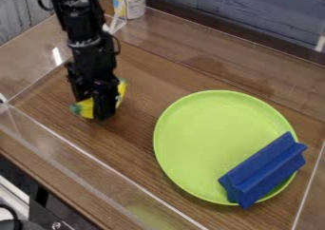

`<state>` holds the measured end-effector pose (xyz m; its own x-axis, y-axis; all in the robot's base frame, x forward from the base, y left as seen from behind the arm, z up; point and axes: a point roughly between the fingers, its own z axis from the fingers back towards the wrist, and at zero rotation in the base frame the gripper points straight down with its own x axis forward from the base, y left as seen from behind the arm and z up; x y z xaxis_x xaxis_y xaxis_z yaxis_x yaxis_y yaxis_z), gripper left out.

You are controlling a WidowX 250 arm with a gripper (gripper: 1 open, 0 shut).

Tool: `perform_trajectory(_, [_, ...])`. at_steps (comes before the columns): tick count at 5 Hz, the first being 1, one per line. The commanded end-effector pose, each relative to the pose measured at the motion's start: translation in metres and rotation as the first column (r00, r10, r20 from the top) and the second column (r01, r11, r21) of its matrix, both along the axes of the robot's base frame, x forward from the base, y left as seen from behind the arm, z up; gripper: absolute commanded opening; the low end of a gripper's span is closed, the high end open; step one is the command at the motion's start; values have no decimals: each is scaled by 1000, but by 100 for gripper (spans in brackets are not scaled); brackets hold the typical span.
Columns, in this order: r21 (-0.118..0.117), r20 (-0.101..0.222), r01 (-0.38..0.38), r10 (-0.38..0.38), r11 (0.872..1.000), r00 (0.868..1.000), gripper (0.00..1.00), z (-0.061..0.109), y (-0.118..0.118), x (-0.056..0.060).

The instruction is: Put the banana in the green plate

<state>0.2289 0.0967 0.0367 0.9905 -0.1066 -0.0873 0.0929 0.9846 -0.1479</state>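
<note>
The banana (86, 107) is a small yellow toy with greenish tips, at the left of the wooden table, mostly hidden behind the black fingers. My gripper (97, 106) points straight down and is shut on the banana, which looks slightly raised off the table. The green plate (210, 139) lies flat to the right, well apart from the gripper.
A blue ridged block (264, 169) rests on the plate's right rim. A metal can with a white and yellow label (128, 1) stands at the back left. A clear plastic wall (26, 129) borders the table's left and front edges.
</note>
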Motion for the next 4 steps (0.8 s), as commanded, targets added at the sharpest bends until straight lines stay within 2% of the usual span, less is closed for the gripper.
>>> perform_trajectory(1, [33,78,-22,20,999,997,0,40,-14,18])
perform_trajectory(2, [15,92,-6,5,1000,996,0,59,-56,31])
perform_trajectory(3, [0,94,37,-37,999,995,0,59,-101,35])
perform_trajectory(4, [-6,91,78,-78,997,993,0,52,-144,36])
